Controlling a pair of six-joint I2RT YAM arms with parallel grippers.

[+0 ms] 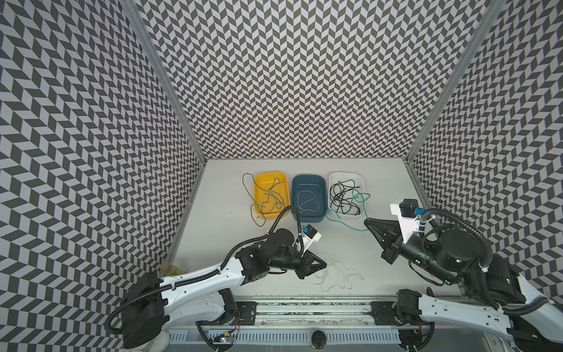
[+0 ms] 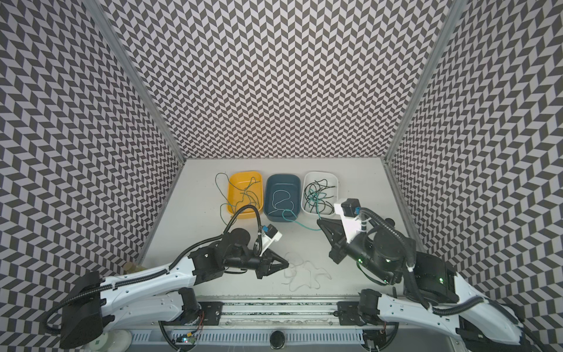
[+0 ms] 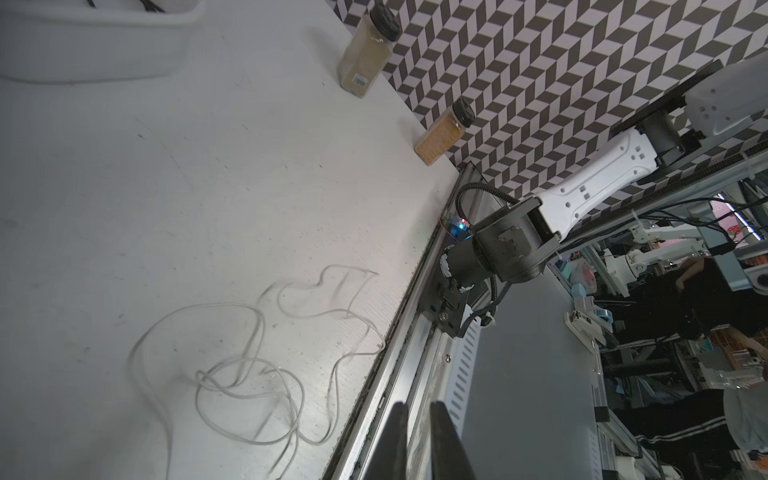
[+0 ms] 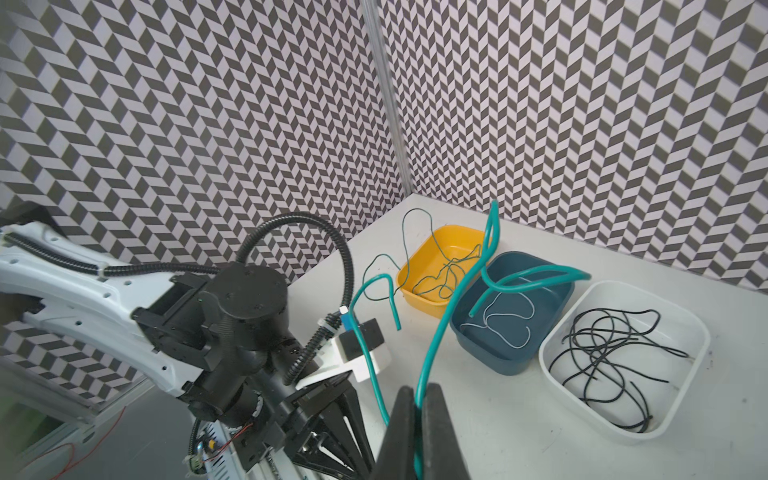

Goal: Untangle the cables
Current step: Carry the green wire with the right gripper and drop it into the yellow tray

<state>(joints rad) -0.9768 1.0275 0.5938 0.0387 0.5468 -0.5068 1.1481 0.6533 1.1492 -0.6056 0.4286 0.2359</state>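
Observation:
My right gripper (image 1: 365, 223) (image 4: 417, 395) is shut on a thick teal cable (image 4: 440, 324) and holds it above the table in front of the white tray (image 1: 345, 174). The cable loops up over that tray and its other end hangs in the air. A loose tangle of white cable (image 1: 338, 272) (image 3: 249, 374) lies near the front edge. My left gripper (image 1: 325, 264) (image 3: 417, 409) hovers just left of the tangle. Its fingers are almost together and nothing is between them. Black cables (image 1: 342, 195) fill the white tray.
A yellow tray (image 1: 271, 176) holds thin dark green cables (image 1: 271, 195) that spill over its left side. The blue tray (image 1: 307, 178) between the yellow and white trays holds one white cable (image 1: 307, 202). Two spice jars (image 3: 368, 50) (image 3: 444, 133) stand by the patterned wall.

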